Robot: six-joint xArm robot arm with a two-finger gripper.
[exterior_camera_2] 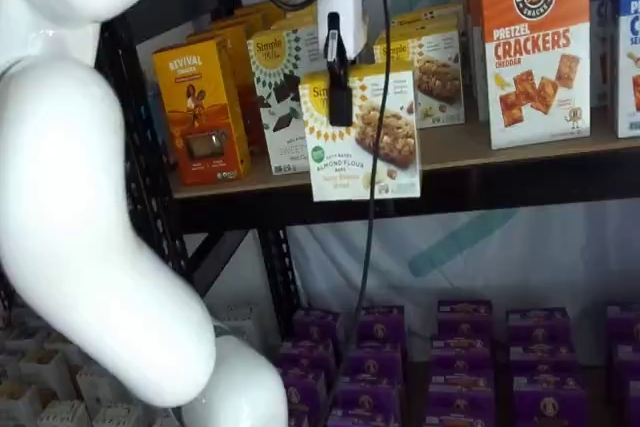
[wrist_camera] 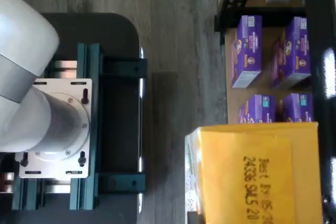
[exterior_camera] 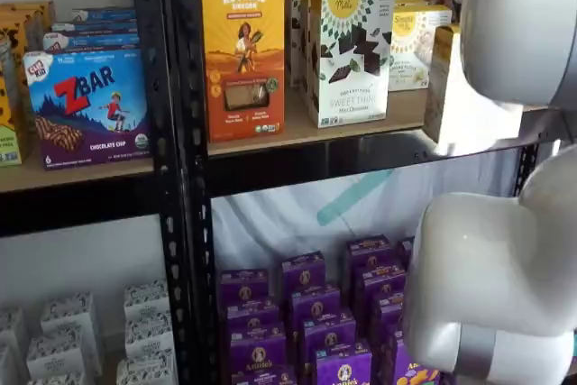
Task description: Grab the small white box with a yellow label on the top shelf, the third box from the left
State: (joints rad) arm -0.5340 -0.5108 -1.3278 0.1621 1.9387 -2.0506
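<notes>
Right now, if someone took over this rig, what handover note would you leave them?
Gripper: fingers closed on the small white box, gripping its top edge.
Box: pulled out in front of the top shelf, hanging past the shelf's front rail, clear of the other cartons in the row; the wrist view shows its yellow top close up.
Done: box grasped and drawn off the shelf.
Left: carry it clear of the rack, wherever it is meant to go.

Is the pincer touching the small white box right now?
Touching: in a shelf view the pincer has its black finger against the face of the small white box, which hangs forward of the top shelf.
</notes>
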